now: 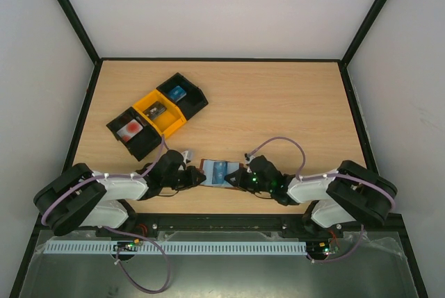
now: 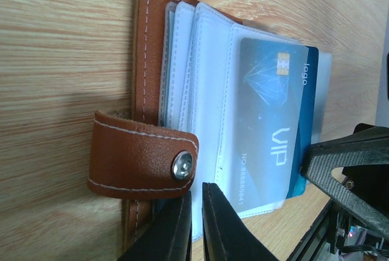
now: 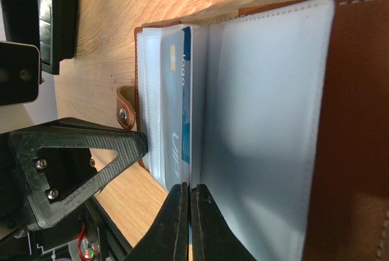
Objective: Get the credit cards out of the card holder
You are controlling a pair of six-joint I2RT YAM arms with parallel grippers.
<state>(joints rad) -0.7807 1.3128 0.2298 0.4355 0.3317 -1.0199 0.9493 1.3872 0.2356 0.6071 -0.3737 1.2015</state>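
The brown card holder (image 1: 206, 167) lies open near the table's front edge, between my two arms. Its pale pockets (image 2: 209, 78) fan out, and a blue credit card (image 2: 273, 109) marked VIP sticks partly out of one of them. My left gripper (image 2: 197, 212) is shut on the edge of a pale pocket, just beside the snap strap (image 2: 140, 157). From the opposite side, my right gripper (image 3: 189, 197) is shut on the protruding edge of the blue card (image 3: 186, 90). Three more cards lie in the trays: white with a red blotch (image 1: 131, 128), dark grey (image 1: 156, 110) and blue (image 1: 176, 92).
A row of black (image 1: 142, 144), yellow (image 1: 169, 123) and black (image 1: 195, 101) trays stands at the left middle of the table, behind the left arm. Black frame rails (image 1: 222, 59) border the wooden table.
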